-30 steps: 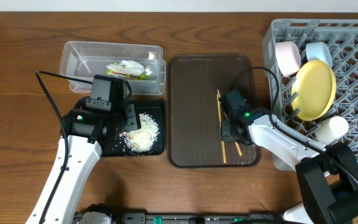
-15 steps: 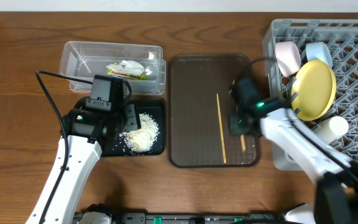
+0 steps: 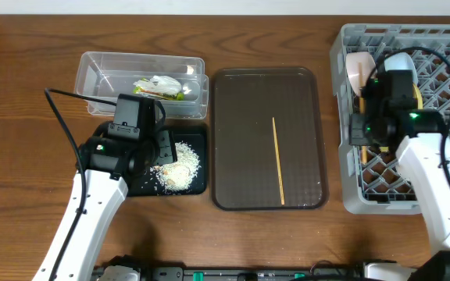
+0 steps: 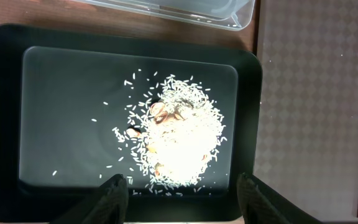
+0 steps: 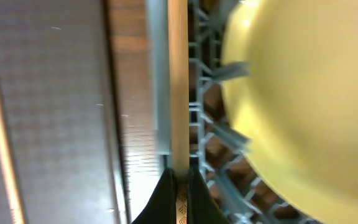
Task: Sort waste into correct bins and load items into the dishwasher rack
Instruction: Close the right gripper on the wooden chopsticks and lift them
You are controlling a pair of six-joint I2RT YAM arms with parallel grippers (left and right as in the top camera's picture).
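Note:
My right gripper [image 3: 363,129] is shut on one wooden chopstick [image 5: 178,93] and holds it over the left edge of the grey dishwasher rack [image 3: 444,47]. The yellow plate [image 5: 303,93] stands in the rack just beside it, mostly hidden under my arm from overhead. The second chopstick [image 3: 278,160] lies on the brown tray [image 3: 241,117]. The white-pink bowl [image 3: 358,69] and light blue bowl [image 3: 401,61] stand in the rack. My left gripper [image 4: 182,199] is open above the rice pile [image 4: 179,137] in the black tray [image 3: 198,136]. The wrapper [image 3: 158,87] lies in the clear tub [image 3: 100,74]. The white cup is hidden.
The brown tray sits between the black tray and the rack, with a strip of wooden table [image 5: 129,93] between it and the rack. The clear tub's edge [image 4: 185,12] lies just behind the black tray. The rack's lattice and pegs [image 5: 210,124] stand close beside the held chopstick.
My right gripper has lifted one chopstick off the brown tray and carried it right and back to the rack's left edge. One chopstick stays on the tray. The left arm has not moved.

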